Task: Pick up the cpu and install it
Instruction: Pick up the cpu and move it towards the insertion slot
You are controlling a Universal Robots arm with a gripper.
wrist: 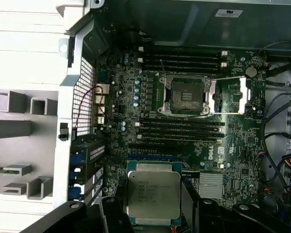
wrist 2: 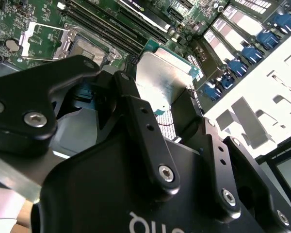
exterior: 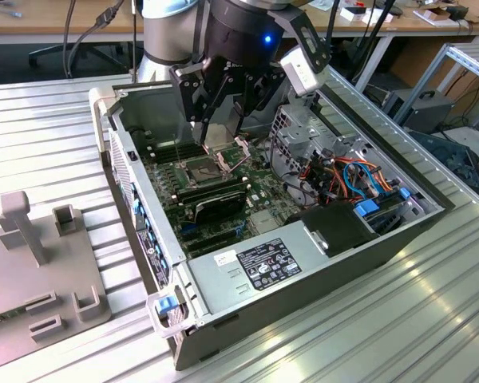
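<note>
Open computer case (exterior: pixel 303 281) on ribbed metal desk (exterior: pixel 431 327). Contents: green motherboard (wrist: pixel 150 111), socket (wrist: pixel 186 94) with frame swung open, black memory modules (wrist: pixel 184 131), power supply (exterior: pixel 263 263), coloured cables (exterior: pixel 355 179). Gripper (exterior: pixel 222 120) above the board, clamped on the cpu (wrist: pixel 153 191), which is held clear of the socket. Exterior view adds a grey fixture (exterior: pixel 40 263) beside the case. In the second wrist view, fingers (wrist 2: pixel 136 111) cover part of the chip.
</note>
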